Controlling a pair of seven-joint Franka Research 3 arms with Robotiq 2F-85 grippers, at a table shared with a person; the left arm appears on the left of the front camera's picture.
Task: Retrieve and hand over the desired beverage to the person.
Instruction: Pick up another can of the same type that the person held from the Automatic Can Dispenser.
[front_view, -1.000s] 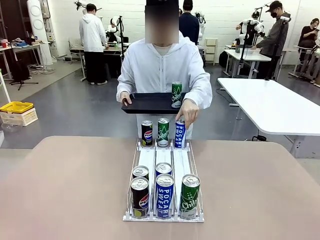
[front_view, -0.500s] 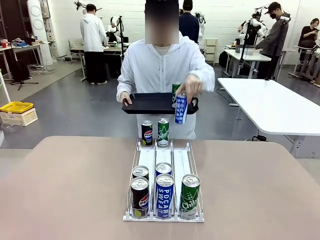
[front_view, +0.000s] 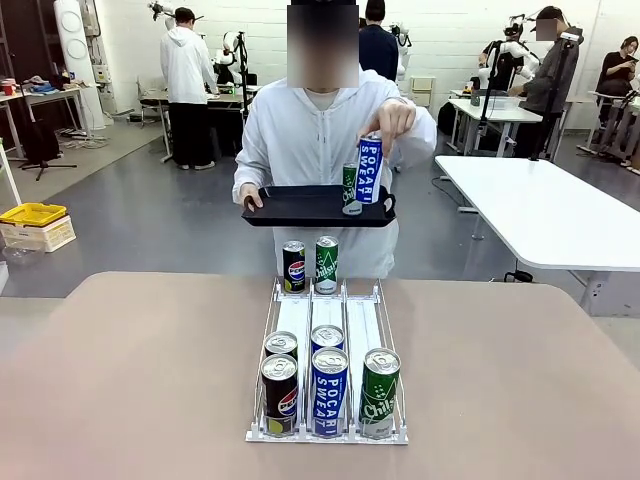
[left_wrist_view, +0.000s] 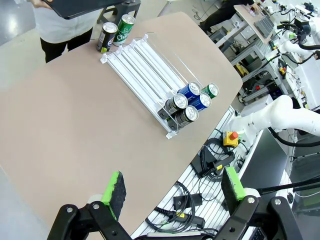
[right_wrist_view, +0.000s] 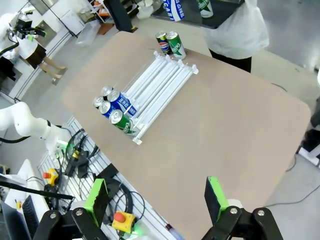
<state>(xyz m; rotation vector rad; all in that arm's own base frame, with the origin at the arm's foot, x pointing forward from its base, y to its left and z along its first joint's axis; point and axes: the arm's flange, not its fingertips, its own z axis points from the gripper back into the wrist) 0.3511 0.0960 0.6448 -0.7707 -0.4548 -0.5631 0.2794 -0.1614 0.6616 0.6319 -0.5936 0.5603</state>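
Observation:
Across the table, the person (front_view: 322, 130) holds a flat black tray (front_view: 290, 207) in one hand with a green can (front_view: 350, 190) standing on it. The other hand (front_view: 396, 118) holds a blue Pocari Sweat can (front_view: 369, 170) just over the tray. A white three-lane rack (front_view: 362, 322) lies on the table. A Pepsi can (front_view: 293, 266) and a green can (front_view: 326, 264) stand at its far end, and several cans (front_view: 329, 388) at its near end. My left gripper (left_wrist_view: 173, 186) and right gripper (right_wrist_view: 156, 200) hang open high above the table, holding nothing.
The brown table (front_view: 130, 380) is bare on both sides of the rack (left_wrist_view: 145, 62). In the right wrist view the rack (right_wrist_view: 160, 92) runs toward the tray (right_wrist_view: 220, 17). A white table (front_view: 545, 205) stands at the right, and people work at benches farther back.
The person's hand took the blue Pocari Sweat can from the far end of the rack's right lane and lifted it up over the tray. Both grippers stayed open.

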